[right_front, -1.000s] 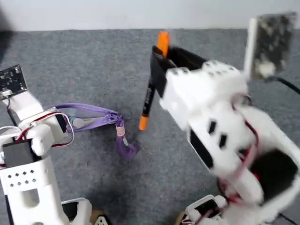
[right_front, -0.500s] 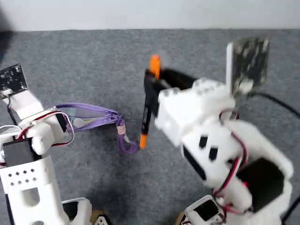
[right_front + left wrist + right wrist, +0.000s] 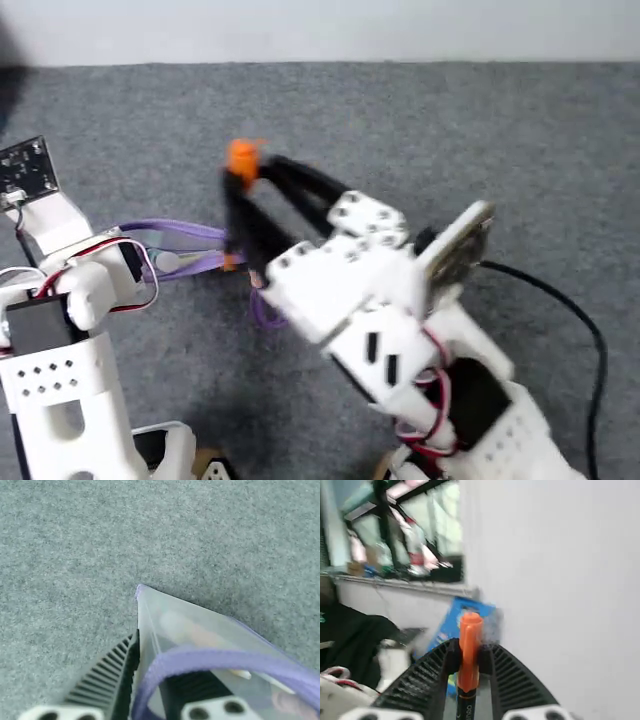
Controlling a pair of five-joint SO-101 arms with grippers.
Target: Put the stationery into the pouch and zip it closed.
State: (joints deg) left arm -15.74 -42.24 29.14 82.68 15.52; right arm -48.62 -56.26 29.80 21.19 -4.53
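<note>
A clear pouch [image 3: 185, 250] with a purple zip edge lies on the grey mat at the left. My left gripper [image 3: 150, 262] is shut on its near end. In the left wrist view the left gripper [image 3: 137, 640] pinches the pouch's [image 3: 200, 630] clear wall, and pale items show faintly inside. My right gripper [image 3: 240, 190] is shut on a black marker with an orange cap [image 3: 243, 158], held nearly upright. The marker's lower orange tip [image 3: 230, 262] sits at the pouch's open mouth. In the right wrist view the right gripper [image 3: 469, 655] clamps the marker [image 3: 470, 630].
The pouch's purple pull strap [image 3: 262, 305] trails on the mat beneath the right arm. A black cable [image 3: 560, 300] curves over the mat at the right. A white wall [image 3: 320, 30] bounds the far edge.
The right arm has swung left with the marker, from mid-table to the pouch's mouth. The left arm and pouch have stayed still.
</note>
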